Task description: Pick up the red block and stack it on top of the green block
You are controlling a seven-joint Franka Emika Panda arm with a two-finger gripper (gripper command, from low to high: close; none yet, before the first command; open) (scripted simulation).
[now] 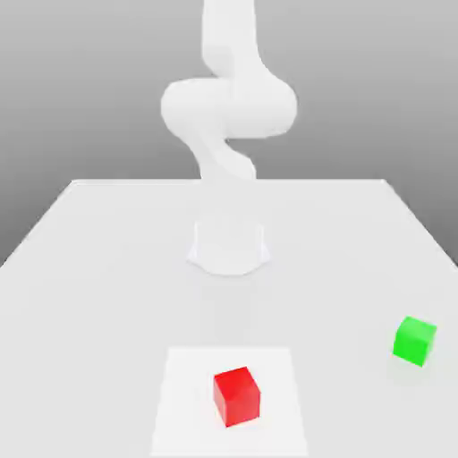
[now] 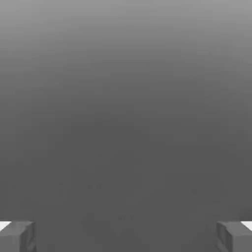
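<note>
In the exterior view, going from its left to its right: the red block (image 1: 237,396) sits on a pale square patch (image 1: 183,402) of the table (image 1: 107,295), turned at an angle. If the gripper (image 2: 126,238) came down without matching that angle, a finger could land on a corner and shove or twist the cube. The hand view has its fingers wide apart, with nothing between them. At the exterior view's right, the green block (image 1: 414,341) rests on the table, also turned and well apart from the red one; an off-centre release there could tip the stack.
</note>
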